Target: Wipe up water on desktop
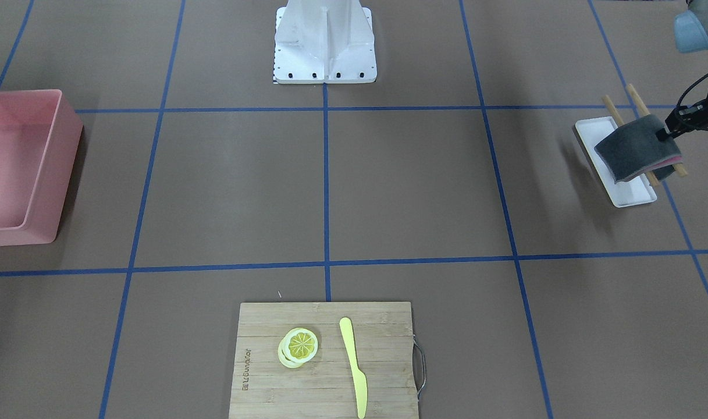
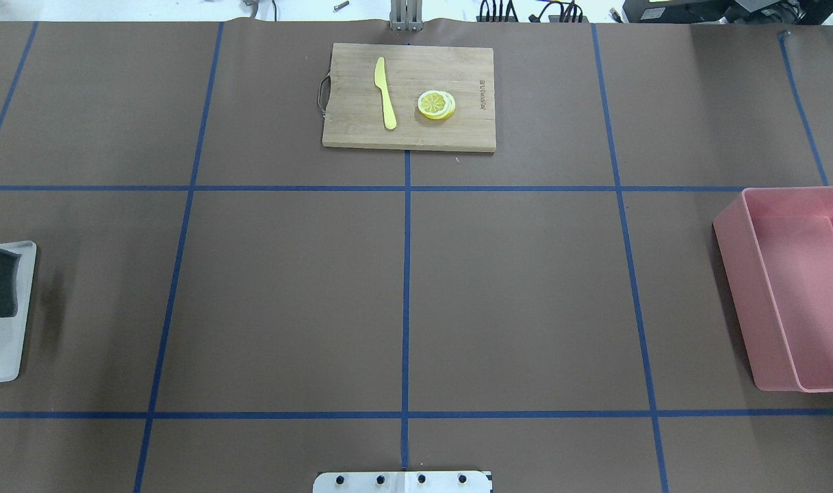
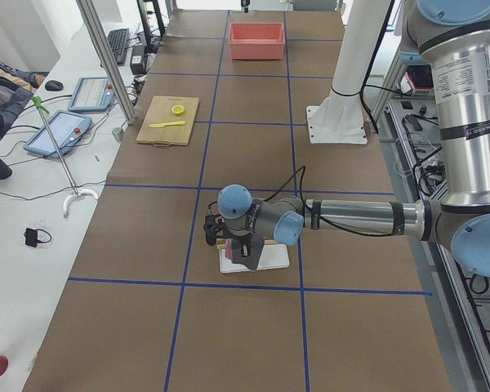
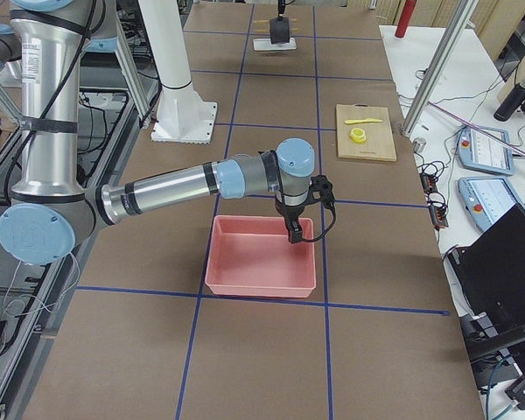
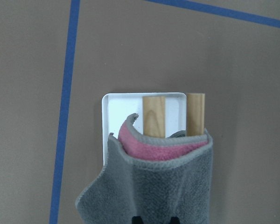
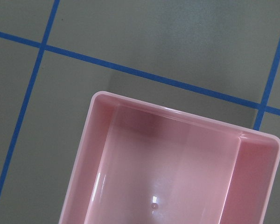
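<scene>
The desktop (image 1: 412,186) is brown with blue tape lines; I see no wet patch on it. A grey cloth with a pink underside (image 1: 633,148) is draped over two wooden rods (image 5: 154,114) above a white tray (image 1: 633,195) at the table's left end. My left gripper (image 1: 662,135) is closing on the cloth's edge; its dark fingertips (image 5: 136,219) just show at the bottom of the left wrist view. My right gripper (image 4: 293,229) hangs over a pink bin (image 4: 258,262). It shows in the exterior right view and at the top edge of the left view, but I cannot tell whether it is open or shut.
The pink bin (image 2: 792,287) stands at the table's right end and is empty inside (image 6: 177,172). A bamboo cutting board (image 2: 409,133) at the far middle edge holds a yellow knife (image 2: 385,92) and lemon slices (image 2: 437,105). The robot's white base (image 1: 324,46) stands at the near middle.
</scene>
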{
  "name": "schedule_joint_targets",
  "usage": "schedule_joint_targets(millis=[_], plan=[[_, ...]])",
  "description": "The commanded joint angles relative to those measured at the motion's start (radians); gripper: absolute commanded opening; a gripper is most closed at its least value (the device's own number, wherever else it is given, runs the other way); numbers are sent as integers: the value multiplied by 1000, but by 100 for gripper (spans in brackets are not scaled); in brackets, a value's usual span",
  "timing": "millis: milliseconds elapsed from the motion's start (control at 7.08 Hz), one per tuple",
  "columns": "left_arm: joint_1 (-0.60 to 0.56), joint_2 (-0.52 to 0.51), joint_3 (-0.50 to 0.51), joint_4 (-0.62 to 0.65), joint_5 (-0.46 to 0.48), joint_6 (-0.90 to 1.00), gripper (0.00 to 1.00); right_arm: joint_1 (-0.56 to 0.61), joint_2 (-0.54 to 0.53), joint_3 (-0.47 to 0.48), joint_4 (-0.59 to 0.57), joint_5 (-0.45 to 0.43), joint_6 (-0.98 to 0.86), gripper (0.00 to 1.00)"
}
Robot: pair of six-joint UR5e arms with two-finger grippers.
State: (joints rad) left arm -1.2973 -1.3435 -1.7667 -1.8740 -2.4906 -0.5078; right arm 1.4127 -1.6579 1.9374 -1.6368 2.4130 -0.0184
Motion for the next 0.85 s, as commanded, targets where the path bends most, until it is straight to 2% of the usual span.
schedule_joint_targets(millis=[0, 141, 424, 565, 706], plan=[[0, 41, -40, 0, 1, 0, 11, -3, 1, 0, 0, 0, 0, 100], [-4, 47, -53, 0, -1, 0, 1, -5, 1, -1, 0, -2, 0, 100], [-14, 49, -95, 12, -2, -1, 0, -5, 4, 0, 0, -2, 2, 100], [-23, 46, -152, 36, -25, -3, 0, -11, 10, 8, 2, -2, 3, 100], [-25, 26, -225, 112, -46, -9, 0, -21, 30, 8, 2, -2, 6, 100]])
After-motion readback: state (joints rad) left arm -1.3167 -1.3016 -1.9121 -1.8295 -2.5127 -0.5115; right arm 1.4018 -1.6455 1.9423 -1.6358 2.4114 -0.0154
